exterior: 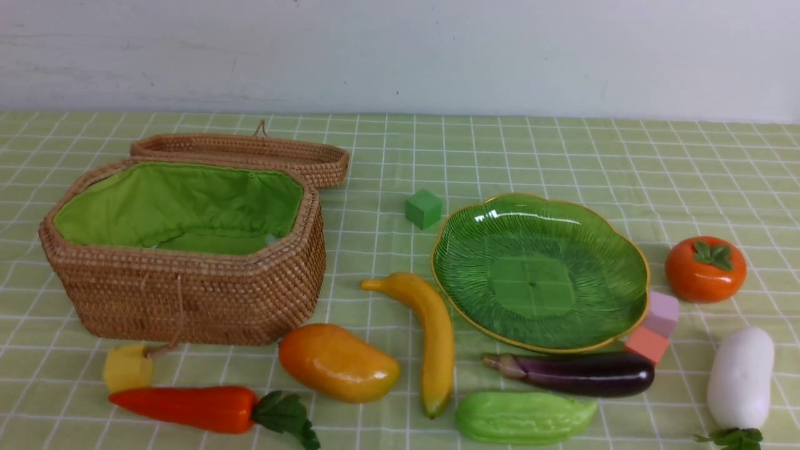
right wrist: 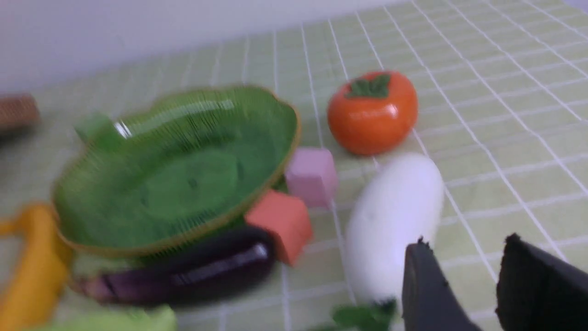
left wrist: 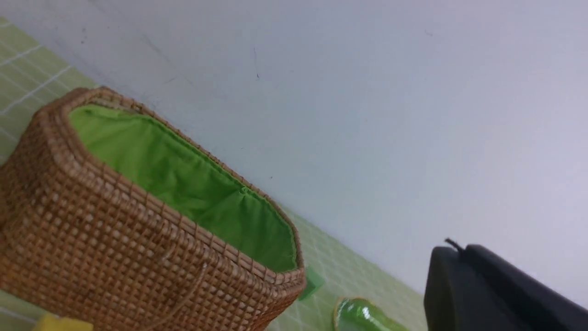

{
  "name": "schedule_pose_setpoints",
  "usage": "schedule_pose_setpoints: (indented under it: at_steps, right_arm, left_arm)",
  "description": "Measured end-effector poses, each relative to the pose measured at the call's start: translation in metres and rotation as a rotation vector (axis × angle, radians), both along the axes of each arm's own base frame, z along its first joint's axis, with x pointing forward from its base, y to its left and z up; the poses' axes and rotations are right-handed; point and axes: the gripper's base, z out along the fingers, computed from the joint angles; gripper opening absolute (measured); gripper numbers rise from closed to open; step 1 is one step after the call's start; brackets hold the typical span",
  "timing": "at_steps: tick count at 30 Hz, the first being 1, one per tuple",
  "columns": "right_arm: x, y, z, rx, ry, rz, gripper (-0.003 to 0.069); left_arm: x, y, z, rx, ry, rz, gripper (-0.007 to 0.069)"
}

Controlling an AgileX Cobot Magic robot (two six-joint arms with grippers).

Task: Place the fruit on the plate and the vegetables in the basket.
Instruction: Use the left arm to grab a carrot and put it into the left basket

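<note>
The wicker basket (exterior: 181, 250) with green lining stands open at the left, and the green leaf plate (exterior: 539, 270) lies bare at the right. Mango (exterior: 337, 362), banana (exterior: 431, 337) and persimmon (exterior: 705, 269) lie on the cloth. So do the carrot (exterior: 194, 407), eggplant (exterior: 575, 373), gourd (exterior: 524, 417) and white radish (exterior: 741, 377). Neither arm shows in the front view. My left gripper (left wrist: 459, 250) hovers shut and empty beside the basket (left wrist: 138, 239). My right gripper (right wrist: 464, 250) is open with nothing between its fingers, in the air short of the radish (right wrist: 390, 220).
Foam cubes lie about: green (exterior: 423, 208) at the back left of the plate, pink (exterior: 661, 314) and coral (exterior: 647, 344) at its right rim, yellow (exterior: 127, 367) before the basket. The basket's lid (exterior: 250, 153) lies flat behind it. A pale wall closes the back.
</note>
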Motion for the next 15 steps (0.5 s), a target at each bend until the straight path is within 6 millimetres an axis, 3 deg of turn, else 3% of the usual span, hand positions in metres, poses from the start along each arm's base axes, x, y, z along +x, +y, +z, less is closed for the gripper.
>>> schedule_pose_setpoints:
  at_steps: [8,13,15]
  right_arm:
    - [0.0,0.001,0.021,0.223,-0.223,0.009,0.024]
    - [-0.003,0.004,0.056,0.257,-0.151,0.071,0.023]
    - [-0.003,0.009,0.089,0.2,-0.006,0.154,0.0192]
  left_arm:
    - [0.03,-0.006,0.037,0.307,0.138,-0.022,-0.0013]
    - [0.055,-0.014,0.045,0.48,0.253,-0.099,-0.0013]
    - [0.066,-0.026,0.047,0.589,0.303,-0.215,-0.0013]
